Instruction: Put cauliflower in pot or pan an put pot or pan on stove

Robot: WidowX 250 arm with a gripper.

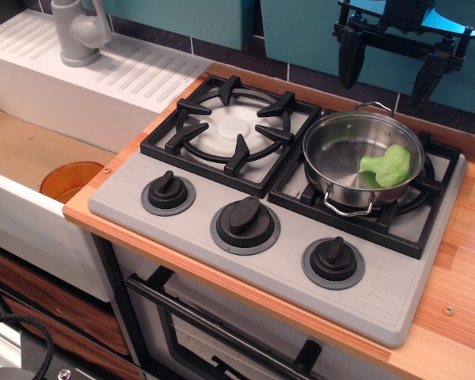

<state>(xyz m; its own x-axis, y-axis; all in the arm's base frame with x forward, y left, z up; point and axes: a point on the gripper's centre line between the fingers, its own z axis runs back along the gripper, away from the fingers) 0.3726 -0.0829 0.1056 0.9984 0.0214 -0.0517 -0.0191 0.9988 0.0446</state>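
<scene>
The light-green cauliflower lies inside the shiny steel pot, against its right wall. The pot sits on the right burner grate of the grey stove, with one wire handle toward the front and one at the back. My gripper hangs well above and behind the pot, at the top right of the view. Its two black fingers are spread wide apart and hold nothing.
The left burner grate is bare. Three dark knobs line the stove front. A white sink with a grey faucet and an orange dish lies to the left. A wooden counter runs along the right.
</scene>
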